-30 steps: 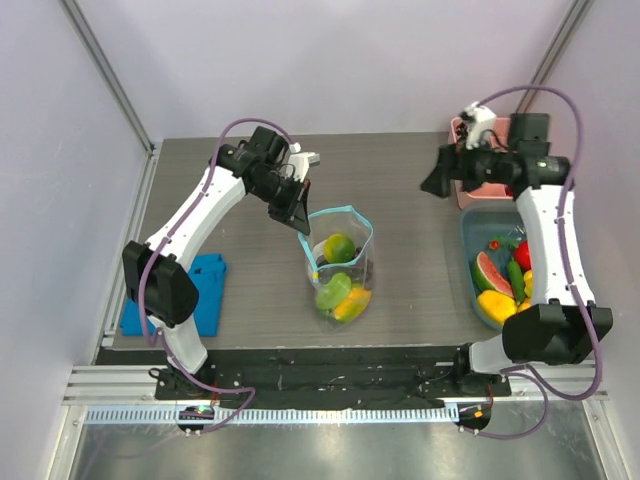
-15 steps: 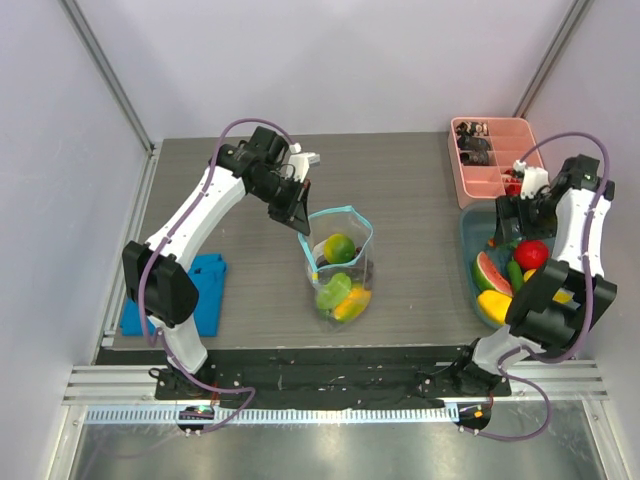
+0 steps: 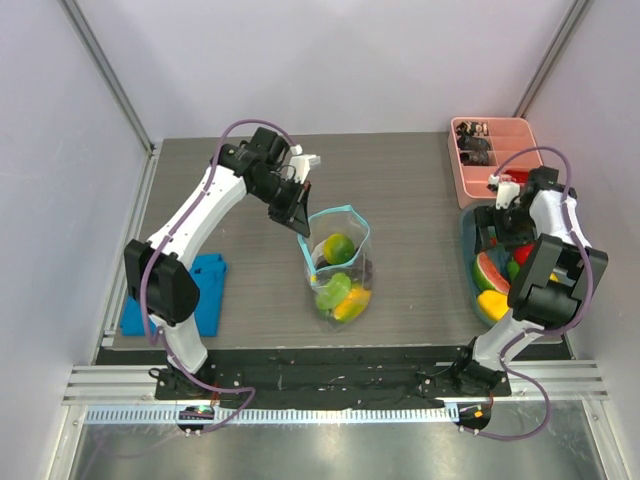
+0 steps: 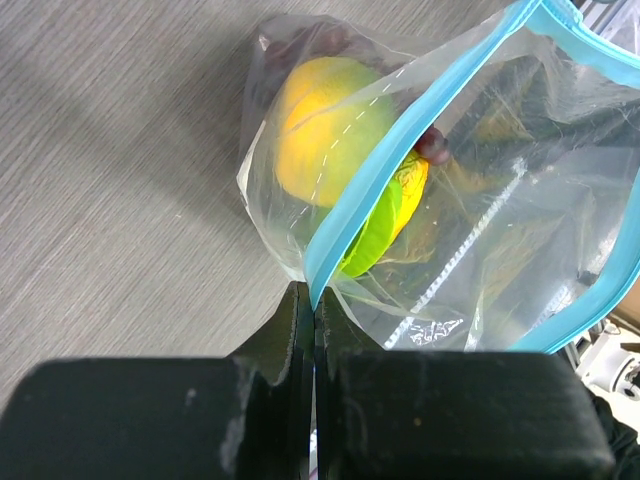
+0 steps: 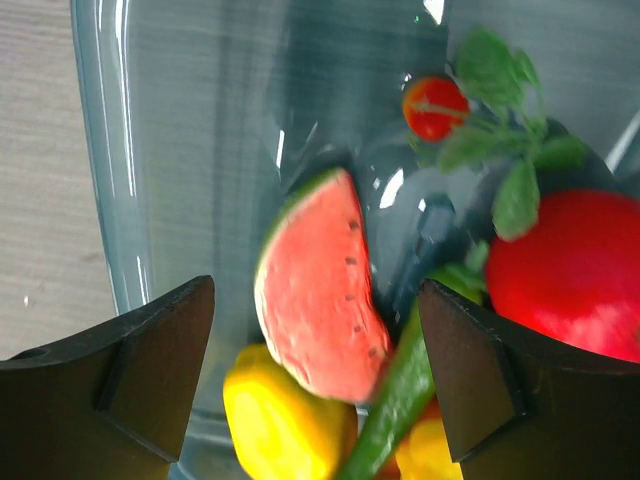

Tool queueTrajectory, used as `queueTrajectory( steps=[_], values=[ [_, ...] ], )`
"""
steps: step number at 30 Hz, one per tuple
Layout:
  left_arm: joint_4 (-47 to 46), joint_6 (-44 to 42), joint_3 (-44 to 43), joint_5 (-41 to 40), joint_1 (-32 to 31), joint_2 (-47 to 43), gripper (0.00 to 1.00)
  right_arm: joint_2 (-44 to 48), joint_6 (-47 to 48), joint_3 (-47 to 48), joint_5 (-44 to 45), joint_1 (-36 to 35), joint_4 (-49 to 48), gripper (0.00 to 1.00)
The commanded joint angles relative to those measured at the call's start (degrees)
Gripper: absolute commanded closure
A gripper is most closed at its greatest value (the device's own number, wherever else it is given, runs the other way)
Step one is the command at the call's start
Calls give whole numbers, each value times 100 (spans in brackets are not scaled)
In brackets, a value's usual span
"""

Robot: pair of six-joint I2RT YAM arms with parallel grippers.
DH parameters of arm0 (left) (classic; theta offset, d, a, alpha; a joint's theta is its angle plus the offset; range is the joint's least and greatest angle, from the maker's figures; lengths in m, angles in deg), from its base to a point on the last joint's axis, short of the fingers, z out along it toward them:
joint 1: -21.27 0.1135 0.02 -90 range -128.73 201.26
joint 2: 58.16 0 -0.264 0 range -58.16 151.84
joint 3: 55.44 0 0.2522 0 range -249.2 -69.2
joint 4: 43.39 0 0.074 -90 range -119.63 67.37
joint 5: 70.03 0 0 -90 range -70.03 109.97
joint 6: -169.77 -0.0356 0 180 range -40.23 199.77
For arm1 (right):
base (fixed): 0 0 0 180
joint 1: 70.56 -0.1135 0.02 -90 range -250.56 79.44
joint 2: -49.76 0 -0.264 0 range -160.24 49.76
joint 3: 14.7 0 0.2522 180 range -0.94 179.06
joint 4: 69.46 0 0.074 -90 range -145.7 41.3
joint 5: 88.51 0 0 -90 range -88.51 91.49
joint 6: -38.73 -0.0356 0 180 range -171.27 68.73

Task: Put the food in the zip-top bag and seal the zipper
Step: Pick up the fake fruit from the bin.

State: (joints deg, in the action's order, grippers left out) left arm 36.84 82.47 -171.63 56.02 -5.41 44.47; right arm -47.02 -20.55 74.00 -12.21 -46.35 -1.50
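Note:
The zip-top bag (image 3: 340,265) stands at the table's middle, mouth open, with a yellow-green fruit (image 3: 340,247), a green one (image 3: 332,292) and an orange-yellow one (image 3: 353,305) inside. My left gripper (image 3: 300,222) is shut on the zipper (image 4: 370,180) at the bag's left side (image 4: 312,295). My right gripper (image 3: 495,230) is open and empty inside the clear blue bin (image 3: 467,255), its jaws either side of a watermelon slice (image 5: 320,295). A yellow fruit (image 5: 285,425), a green piece (image 5: 400,400) and a red fruit (image 5: 580,270) lie beside the slice.
A pink tray (image 3: 455,160) with small dark items stands behind the bin at the back right. A blue cloth (image 3: 205,290) lies at the front left. A small red tomato (image 5: 435,108) with green leaves lies at the bin's far end.
My right arm has swung from over the table near the pink tray to the right and down into the blue bin. The left gripper and the bag have not moved.

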Motion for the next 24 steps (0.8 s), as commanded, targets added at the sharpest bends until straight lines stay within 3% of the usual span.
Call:
queueTrajectory(
  steps=[1,10,16,24],
  values=[
    [172,-147,-268,69,-22,20,100,-166,-277,-102,288,-92,-744,13],
    [304,-191,-418,33,-22,134,100,79,355,-364,7,-100,38,17],
    [331,-173,-497,33,-31,187,100,88,812,-568,174,-100,311,13],
    [313,-173,-453,51,-31,161,100,-342,830,-665,464,-92,-145,12]
  ],
)
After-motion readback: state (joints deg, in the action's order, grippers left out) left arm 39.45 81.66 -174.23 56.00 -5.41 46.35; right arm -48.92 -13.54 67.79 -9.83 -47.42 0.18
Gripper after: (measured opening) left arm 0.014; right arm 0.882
